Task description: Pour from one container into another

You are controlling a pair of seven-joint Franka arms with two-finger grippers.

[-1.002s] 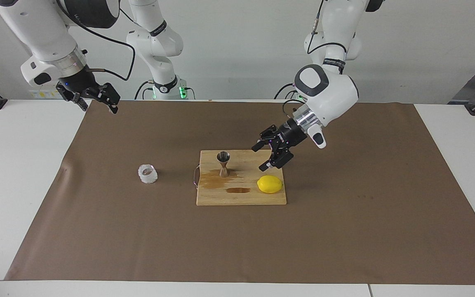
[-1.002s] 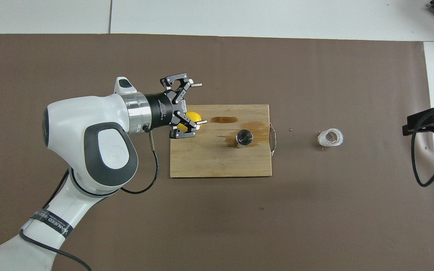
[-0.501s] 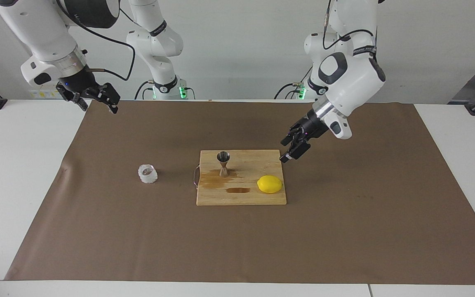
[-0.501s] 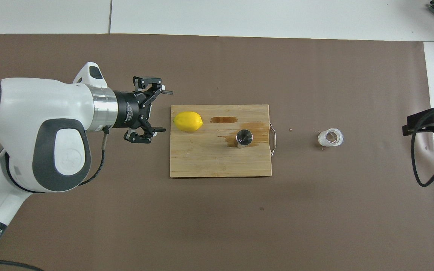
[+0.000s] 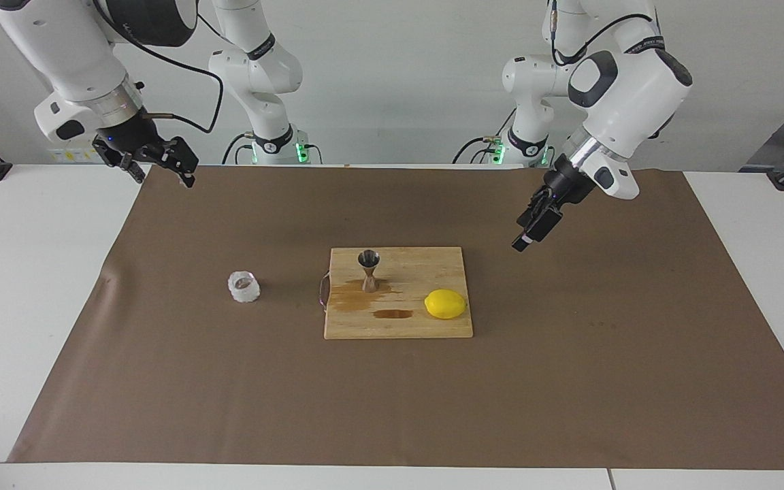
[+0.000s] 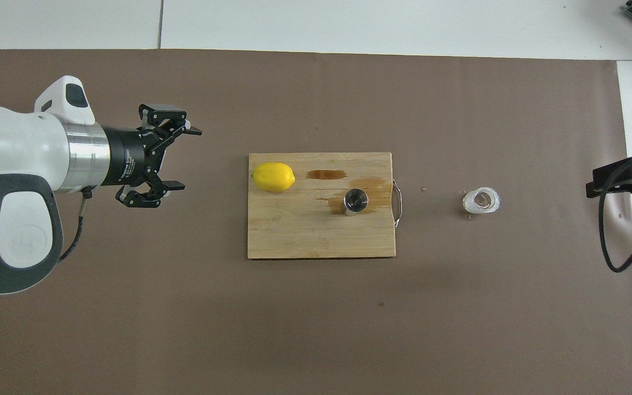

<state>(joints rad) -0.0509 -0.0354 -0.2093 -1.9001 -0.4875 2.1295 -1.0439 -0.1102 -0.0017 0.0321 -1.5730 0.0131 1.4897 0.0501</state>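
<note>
Fingers of the left gripper [image 6: 184, 159] are spread apart and empty over the brown paper [image 5: 392, 408], off the cutting board [image 5: 399, 325] toward the left arm's end. On the board the jigger [image 5: 369, 270] stands upright, with the lemon [image 5: 445, 303] farther out. Toward the right arm's end, the glass cup [image 5: 243, 286] sits off the board, and the waiting right gripper [image 5: 160, 163] is open too.

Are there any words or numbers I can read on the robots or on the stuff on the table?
Left arm's black wrist collar: white lettering, too small and blurred to read.
Black band on the left arm's upper link: white lettering, too small to read.
Jigger, glass cup, lemon, cutting board: no writing visible.
</note>
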